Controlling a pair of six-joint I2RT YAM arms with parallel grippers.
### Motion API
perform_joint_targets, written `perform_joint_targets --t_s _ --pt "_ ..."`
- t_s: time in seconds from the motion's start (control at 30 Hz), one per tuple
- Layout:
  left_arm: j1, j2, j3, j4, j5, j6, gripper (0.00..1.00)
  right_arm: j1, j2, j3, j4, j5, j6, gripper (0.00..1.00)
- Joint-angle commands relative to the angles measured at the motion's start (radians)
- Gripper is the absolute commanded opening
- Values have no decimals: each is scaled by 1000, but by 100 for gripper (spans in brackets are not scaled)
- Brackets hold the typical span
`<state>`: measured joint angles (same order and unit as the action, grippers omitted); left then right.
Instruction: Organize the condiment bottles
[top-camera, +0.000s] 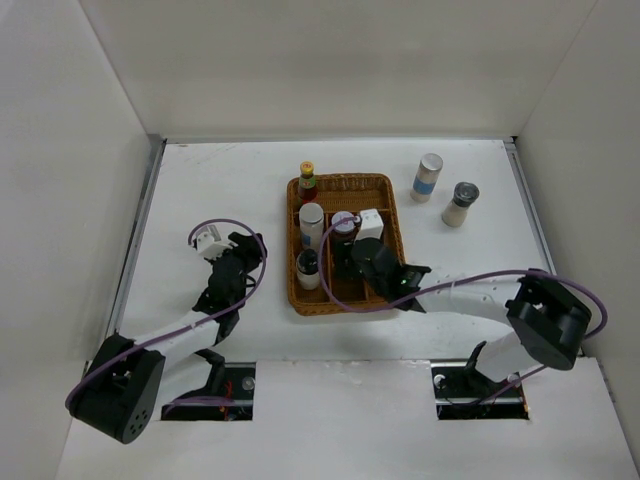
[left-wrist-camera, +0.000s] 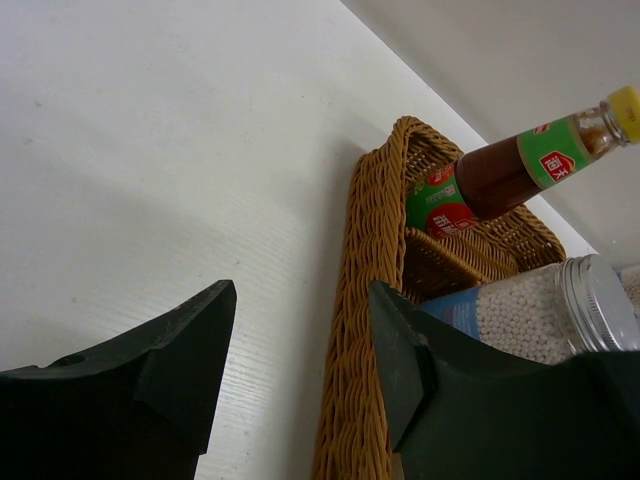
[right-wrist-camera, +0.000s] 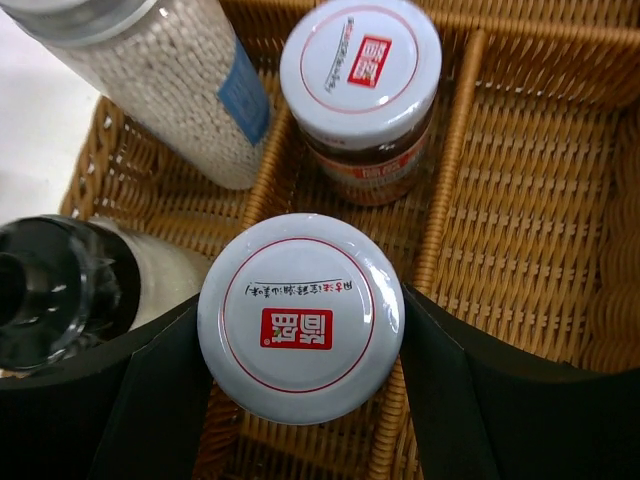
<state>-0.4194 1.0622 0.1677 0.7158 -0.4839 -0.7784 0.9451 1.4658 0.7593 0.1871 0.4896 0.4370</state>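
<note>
Clamping the near jar (right-wrist-camera: 300, 350) by its white, red-stamped lid, the right gripper (right-wrist-camera: 300, 305) hangs over the middle lane of the wicker tray (top-camera: 398, 245), one finger pressed to each side of the lid; whether the jar's base rests on the wicker or hangs above it cannot be told. Just beyond it, in the same lane, stands the second jar (right-wrist-camera: 362, 95). The left lane holds the black-capped bottle (top-camera: 307, 268) nearest, the silver-lidded cylinder (top-camera: 311, 222) behind it, and the dark sauce bottle (top-camera: 307, 182) at the far left corner. A blue-banded cylinder (top-camera: 428, 177) and a pale cylinder (top-camera: 460, 204) stand on the table (top-camera: 220, 180), right of the tray and apart from it. The left gripper (left-wrist-camera: 300, 300) sits just beside the tray's left wall, fingers spread with nothing between them.

The trouble likely lies in the tightness of that lane. The black-capped bottle stands right against the left finger, so spreading the fingers to let go could knock it over; the other finger could snag the wicker divider. A jar set down off-centre might land on a divider and tip against the second jar. A smooth lid gripped only at its edge may also slip if the jar is carried far. Should the left gripper drift right, it would shove the tray and upset the placement.
</note>
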Motion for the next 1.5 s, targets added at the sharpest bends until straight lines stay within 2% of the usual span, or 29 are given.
perform_joint_targets --t_s 0.0,0.2,0.3,0.4,0.5,0.53,0.6,0.63,0.7,0.77,0.83,0.97,1.17,1.27,1.37,1.47 --pt "8 -2 -2 44 14 -7 53 25 -6 35 157 21 19 66" --pt "6 2 0 48 19 -9 53 24 -94 51 114 35 8 93" --pt "5 -13 -4 47 21 -9 54 -48 -153 66 95 38 -27 94" --pt "5 -2 -2 48 18 -9 54 -166 -189 81 106 59 -26 89" --pt "1 -7 -2 45 25 -10 54 -303 -164 156 107 53 -62 71" --pt "1 -10 -4 47 21 -10 54 -341 -147 190 104 59 -96 69" --pt "1 -7 -5 48 18 -9 54 -410 -116 260 80 72 -164 71" --pt "6 -5 -5 45 22 -9 54 -450 -93 297 68 96 -193 76" --pt "8 -21 -8 37 25 -9 54 -527 -38 371 37 122 -242 90" --pt "5 -36 -14 37 22 -9 54 -593 29 431 -4 113 -260 98" --pt "6 -36 -14 37 19 -9 54 -639 102 483 -58 78 -256 100" --pt "6 -34 -16 37 25 -9 54 -685 206 552 -116 9 -256 100" --pt "5 -18 -8 37 28 -7 54 -726 290 583 -114 -65 -245 100" --pt "3 -5 -5 45 25 -7 54 -736 324 584 -100 -83 -238 97" --pt "5 1 0 37 33 -7 54 -743 366 604 -71 -114 -234 90" --pt "-2 -5 0 43 24 -4 55 -748 386 615 -58 -126 -227 75"
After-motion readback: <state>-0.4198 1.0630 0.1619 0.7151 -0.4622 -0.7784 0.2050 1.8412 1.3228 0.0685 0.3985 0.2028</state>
